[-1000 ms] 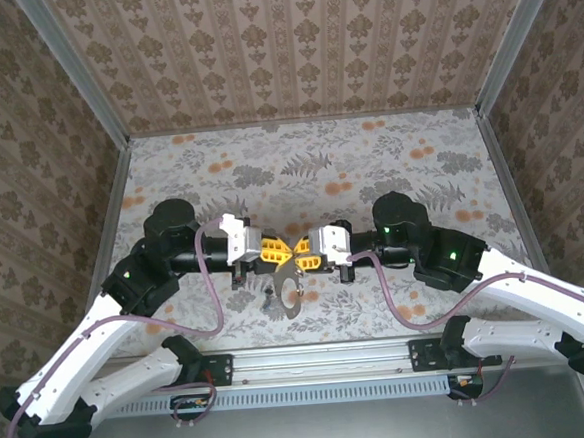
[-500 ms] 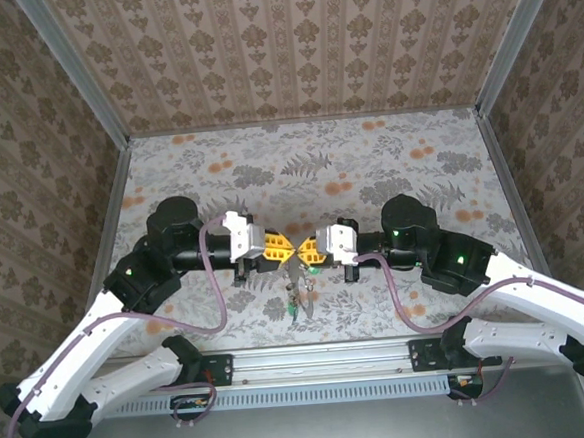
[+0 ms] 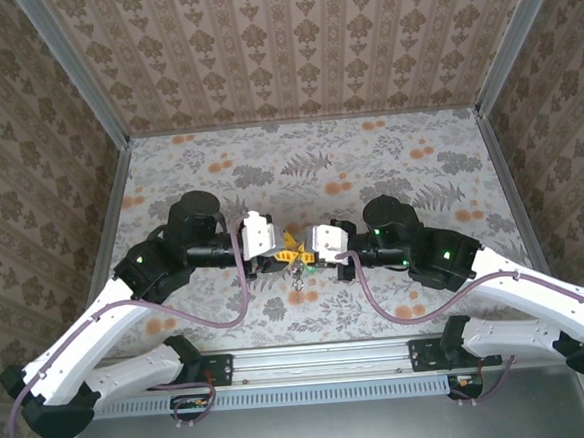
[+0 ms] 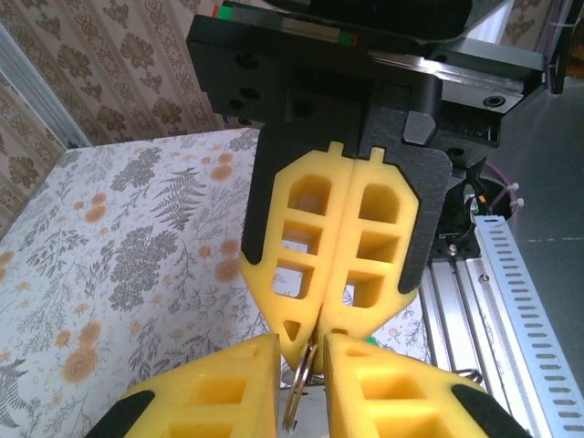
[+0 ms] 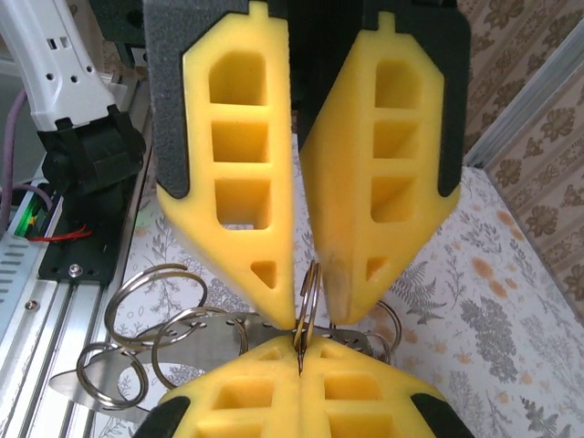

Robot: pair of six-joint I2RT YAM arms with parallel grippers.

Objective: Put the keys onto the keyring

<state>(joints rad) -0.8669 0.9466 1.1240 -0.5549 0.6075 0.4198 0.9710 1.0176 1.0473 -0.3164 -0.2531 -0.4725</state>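
Above table centre | right gripper clamped on keyring | left gripper slightly parted around it

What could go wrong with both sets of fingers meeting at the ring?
The right fingers pinch the keyring by its thin edge alone; it may twist or slip out.
The left fingers stand slightly apart around it, giving no backup hold.
The loose rings dangling alongside could swing and snag.

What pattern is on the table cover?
The table cover is floral, grey leaves and orange blossoms on white; best in the left wrist view.
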